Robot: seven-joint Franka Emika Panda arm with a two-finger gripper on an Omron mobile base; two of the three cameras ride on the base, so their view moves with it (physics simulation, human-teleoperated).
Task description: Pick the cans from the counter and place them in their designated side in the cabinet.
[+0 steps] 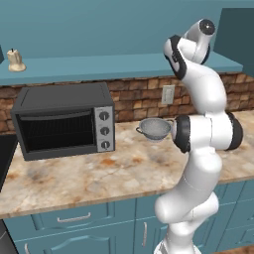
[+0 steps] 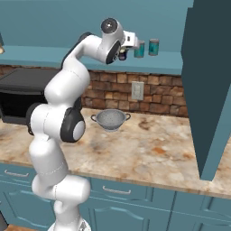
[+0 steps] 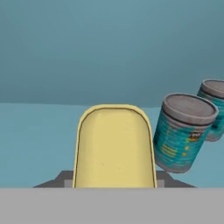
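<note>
My gripper (image 2: pixel 124 53) is raised to the cabinet (image 2: pixel 173 62), the long teal shelf above the brick wall. It is shut on a dark blue can (image 2: pixel 121 55), whose yellow top (image 3: pixel 114 146) looms large in the hand view between the dark fingertips (image 3: pixel 56 180). Two teal cans with silvery tops stand on the shelf just right of it, the nearer (image 2: pixel 139 48) (image 3: pixel 183 131) close beside the held can and the farther (image 2: pixel 154 47) (image 3: pixel 213 107) behind it. The counter (image 2: pixel 153 149) lies far below.
A steel colander (image 1: pixel 155 129) (image 2: pixel 110 119) sits on the counter by the wall. A dark toaster oven (image 1: pixel 64 121) stands to its left. A tall teal panel (image 2: pixel 207 81) closes the shelf's right end. A small pale object (image 1: pixel 16 60) rests at the shelf's far left.
</note>
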